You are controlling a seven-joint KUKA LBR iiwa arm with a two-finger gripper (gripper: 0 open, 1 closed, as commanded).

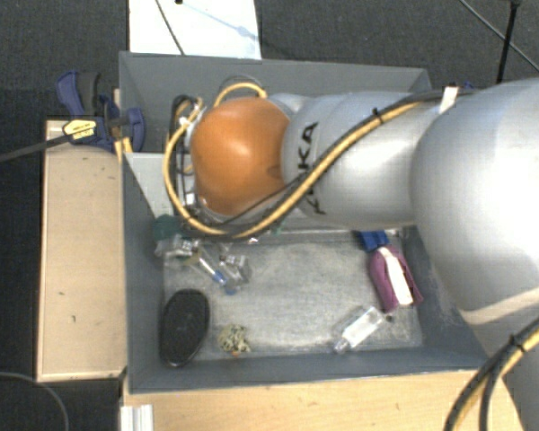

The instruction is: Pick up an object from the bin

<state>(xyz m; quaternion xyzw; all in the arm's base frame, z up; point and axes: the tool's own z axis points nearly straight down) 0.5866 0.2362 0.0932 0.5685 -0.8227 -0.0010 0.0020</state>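
Observation:
My gripper (181, 247) shows as a bit of grey metal under the arm's orange cover, low in the bin's back left part. Right beside it, to the right, lies a small clear piece with a blue end (225, 273). A dark green thing (167, 228) sits just behind the gripper against the left wall. In the front left corner rests a flat black oval object (182, 327), with a small speckled lump (234, 338) to its right.
A pink and white bottle (391, 278) lies by the right wall with a blue thing (370, 239) behind it. A small clear plastic vial (359, 327) lies near the front right. The arm covers the bin's back half.

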